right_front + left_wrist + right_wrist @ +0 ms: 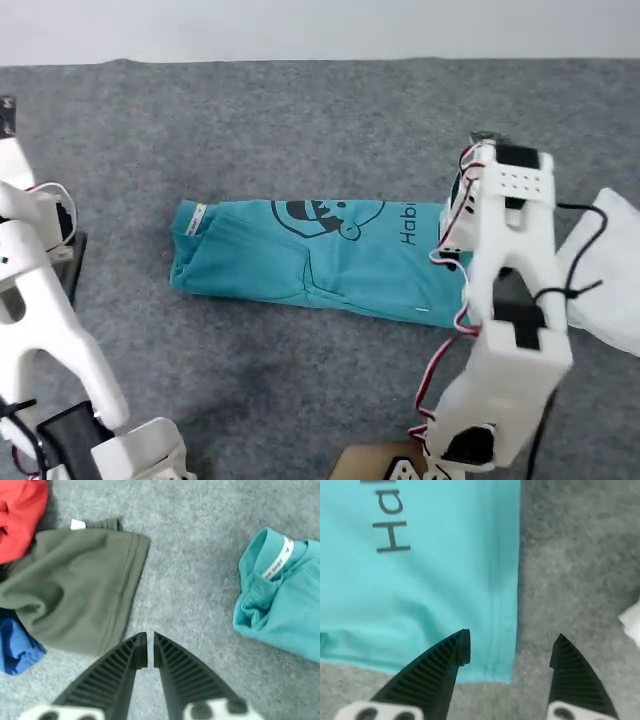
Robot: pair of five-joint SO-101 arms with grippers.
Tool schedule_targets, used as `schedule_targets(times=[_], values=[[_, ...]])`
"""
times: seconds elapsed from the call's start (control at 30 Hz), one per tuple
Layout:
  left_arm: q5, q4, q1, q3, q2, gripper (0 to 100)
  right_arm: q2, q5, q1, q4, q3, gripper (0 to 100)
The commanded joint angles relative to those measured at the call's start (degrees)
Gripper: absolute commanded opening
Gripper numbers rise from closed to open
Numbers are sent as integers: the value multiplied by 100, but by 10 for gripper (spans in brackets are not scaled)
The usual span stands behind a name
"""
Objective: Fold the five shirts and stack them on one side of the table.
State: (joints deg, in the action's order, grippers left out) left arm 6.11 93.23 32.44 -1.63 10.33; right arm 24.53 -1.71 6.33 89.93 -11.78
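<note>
Right gripper (pixel 513 636), one shirt (pixel 420 590), perhaps folded

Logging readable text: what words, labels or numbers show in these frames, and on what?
Dark lettering on the teal shirt: cut off by the right arm, not readable whole.
White neck label of the teal shirt: too small to read.
White tag on the olive shirt: no print legible.

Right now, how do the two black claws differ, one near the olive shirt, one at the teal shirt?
The left gripper is shut; the right gripper is wide open. The left one is over bare grey mat beside the olive shirt; the right one straddles the hem edge of the teal shirt. Both are black and ribbed and hold nothing.
</note>
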Motion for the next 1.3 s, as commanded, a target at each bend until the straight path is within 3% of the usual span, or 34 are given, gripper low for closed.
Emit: schedule_targets(times=[0.0,0.37,0.67,0.93,1.27], values=[[-62,-360,-18,127,264,33,400,44,-66,48,-809,270],[-62,-774,-220,567,255,33,1763,-141,-224,75,-1987,270],[-62,-782,-440,567,229,33,2079,-114,-567,75,-2057,266],[-62,-782,-431,567,220,33,2141,-158,-549,22,-2057,17],[-62,-765,-413,523,273,33,1815,-712,-681,892,-2470,10]])
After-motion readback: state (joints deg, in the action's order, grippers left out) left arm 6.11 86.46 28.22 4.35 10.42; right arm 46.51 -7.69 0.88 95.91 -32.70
